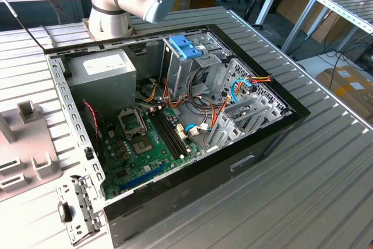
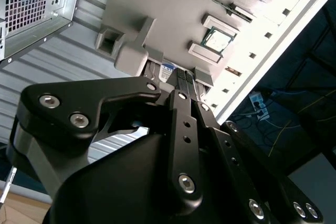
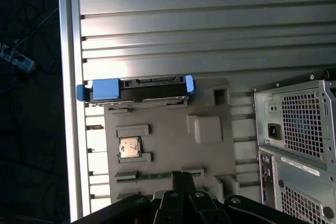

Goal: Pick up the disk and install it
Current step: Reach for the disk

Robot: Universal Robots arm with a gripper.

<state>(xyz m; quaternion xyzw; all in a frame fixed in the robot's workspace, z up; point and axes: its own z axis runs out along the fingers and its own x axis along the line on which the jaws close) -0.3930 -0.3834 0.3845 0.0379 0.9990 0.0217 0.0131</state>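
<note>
Since the dark rectangular blue-railed disk is propped on edge in a grey moulded holder, grasping is judged easier. Fingers of the black gripper are closed on nothing.

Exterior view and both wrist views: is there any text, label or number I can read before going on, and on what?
No text is legible.
White sticker on the power supply, exterior view: too small.
Disk, first wrist view: edge-on, no print shows.
Sticker on the computer case rear, first wrist view: blurred.
Processor chip, first wrist view: too small.
</note>
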